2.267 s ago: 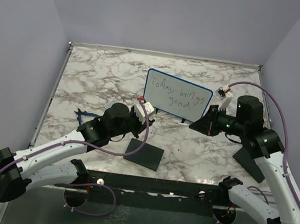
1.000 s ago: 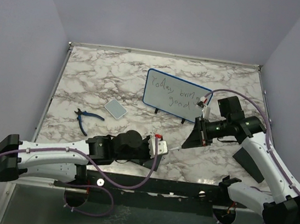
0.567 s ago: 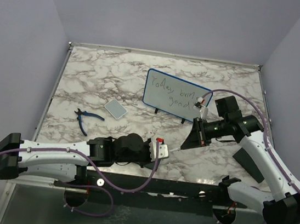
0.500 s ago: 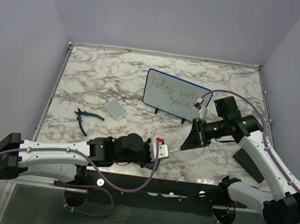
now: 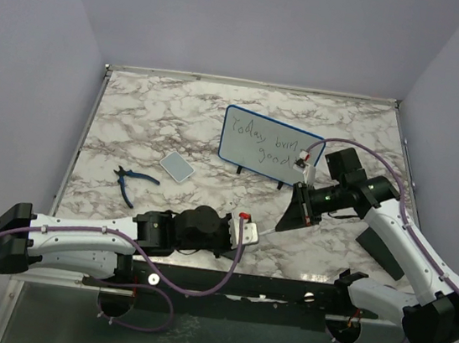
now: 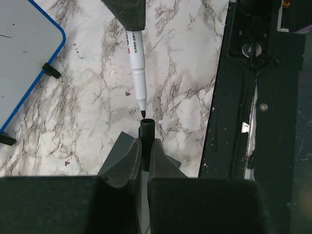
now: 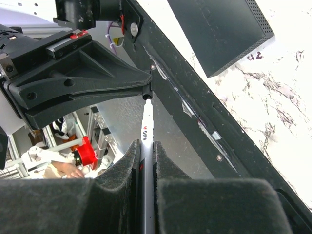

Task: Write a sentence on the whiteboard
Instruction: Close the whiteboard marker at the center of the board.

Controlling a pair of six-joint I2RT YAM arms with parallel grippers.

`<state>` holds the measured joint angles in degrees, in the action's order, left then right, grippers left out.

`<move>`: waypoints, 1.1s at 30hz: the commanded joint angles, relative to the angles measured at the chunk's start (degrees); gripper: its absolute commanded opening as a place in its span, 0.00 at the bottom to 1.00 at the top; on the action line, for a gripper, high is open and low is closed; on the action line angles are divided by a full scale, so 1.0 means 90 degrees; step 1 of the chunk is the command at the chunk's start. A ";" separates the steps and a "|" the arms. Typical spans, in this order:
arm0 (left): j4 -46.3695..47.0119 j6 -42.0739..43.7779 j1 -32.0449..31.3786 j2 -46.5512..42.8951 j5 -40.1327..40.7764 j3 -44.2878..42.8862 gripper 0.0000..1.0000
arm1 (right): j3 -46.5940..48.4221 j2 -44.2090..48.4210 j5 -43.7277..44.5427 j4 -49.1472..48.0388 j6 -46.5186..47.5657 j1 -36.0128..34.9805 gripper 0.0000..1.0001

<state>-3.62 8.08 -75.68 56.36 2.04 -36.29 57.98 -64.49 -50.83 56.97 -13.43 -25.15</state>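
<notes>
The whiteboard stands at mid-table on black feet, and its corner shows in the left wrist view. The sentence reads roughly "Today brin… good"; its right end is hidden by the right arm. My right gripper is shut on a white marker, bare tip pointing at my left gripper. My left gripper is shut on the black marker cap. The marker tip sits just at the cap's open mouth.
Blue-handled pliers and a small grey-edged tile lie at the left. A black square pad lies under my left gripper. A black wedge sits at the right. The black front rail runs along the table edge.
My left arm has swung from the board down to the front edge, over the black pad. My right gripper has lowered the marker toward the cap and crept slightly closer.
</notes>
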 commanded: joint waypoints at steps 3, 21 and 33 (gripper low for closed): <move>0.0002 0.0053 -0.0093 -0.0061 0.0085 0.0009 0.00 | -0.0071 -0.0107 0.0077 0.0184 0.0082 -0.0066 0.01; 0.0007 0.0012 -0.0114 0.0028 0.0094 -0.0013 0.00 | -0.0159 -0.0169 0.0054 0.0189 0.0083 -0.0184 0.01; -0.0026 -0.0002 -0.0114 0.0047 0.0168 0.0010 0.00 | 0.0130 -0.0072 0.0372 0.0426 0.0106 -0.0194 0.01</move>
<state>-3.66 8.05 -76.38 56.38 2.09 -36.29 57.10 -65.95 -50.09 57.32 -13.37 -26.57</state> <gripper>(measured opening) 0.026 0.112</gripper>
